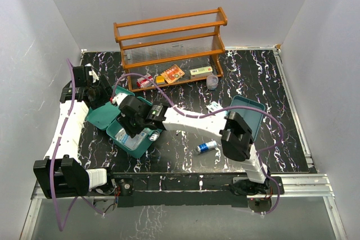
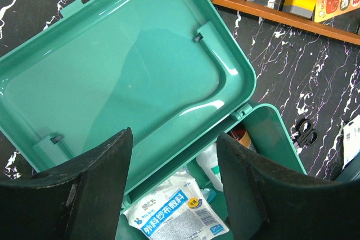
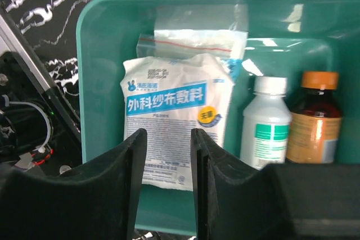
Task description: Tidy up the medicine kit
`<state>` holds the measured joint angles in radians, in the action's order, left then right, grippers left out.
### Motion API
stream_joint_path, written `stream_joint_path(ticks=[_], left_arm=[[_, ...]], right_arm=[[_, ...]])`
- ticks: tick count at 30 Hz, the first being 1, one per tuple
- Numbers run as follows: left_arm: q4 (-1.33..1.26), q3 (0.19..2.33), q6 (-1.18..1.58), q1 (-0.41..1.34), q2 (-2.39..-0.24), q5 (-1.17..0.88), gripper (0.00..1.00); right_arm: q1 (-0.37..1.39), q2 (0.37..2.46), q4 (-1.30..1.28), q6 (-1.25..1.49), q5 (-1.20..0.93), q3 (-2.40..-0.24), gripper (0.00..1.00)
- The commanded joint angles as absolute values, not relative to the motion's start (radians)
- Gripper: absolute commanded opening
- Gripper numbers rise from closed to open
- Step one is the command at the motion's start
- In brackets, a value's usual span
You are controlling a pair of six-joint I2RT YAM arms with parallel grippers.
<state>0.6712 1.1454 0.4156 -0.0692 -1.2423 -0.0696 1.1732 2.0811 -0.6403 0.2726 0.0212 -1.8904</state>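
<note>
The teal medicine kit (image 1: 147, 143) lies open at the left of the mat, its lid (image 2: 112, 66) folded back flat. Inside lie a white gauze packet (image 3: 171, 119), a clear zip bag (image 3: 197, 37), a white bottle (image 3: 266, 125) and a brown bottle with an orange cap (image 3: 315, 119). My right gripper (image 1: 133, 125) hangs over the kit's inside, open and empty, its fingers (image 3: 132, 161) a narrow gap apart above the gauze packet. My left gripper (image 1: 111, 101) is open and empty over the lid's hinge edge, shown in its wrist view (image 2: 174, 139).
An orange-brown wooden rack (image 1: 169, 43) with small boxes stands at the back. A blue-grey tray (image 1: 254, 111) lies at the right. A small blue-white tube (image 1: 206, 146), a clear cup (image 1: 212, 81), a white sachet (image 1: 214, 107) and black scissors (image 2: 306, 131) lie on the mat.
</note>
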Motion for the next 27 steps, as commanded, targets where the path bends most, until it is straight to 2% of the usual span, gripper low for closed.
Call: stream_joint_path(ticks=[1,13,18,27], left_arm=[[0.695,1.171,0.406,-0.069,-1.231,-0.081,0.61],[0.699,1.161,0.405,-0.069,-1.224,-0.081,0.61],[0.707,1.175,0.405,-0.067,-1.228,-0.087,0.61],[0.623,1.228,0.339,-0.051,-1.228,-0.287,0.62]], right_arm=[[1.193,2.137,-0.669,0.24,0.012,-1.937,0.34],[1.193,2.163,-0.628,0.267,-0.093,-1.893,0.34],[1.191,2.145,-0.621,0.304,-0.062,-1.91,0.34],[1.155,1.981,-0.617,0.362,0.057,-1.935,0.38]])
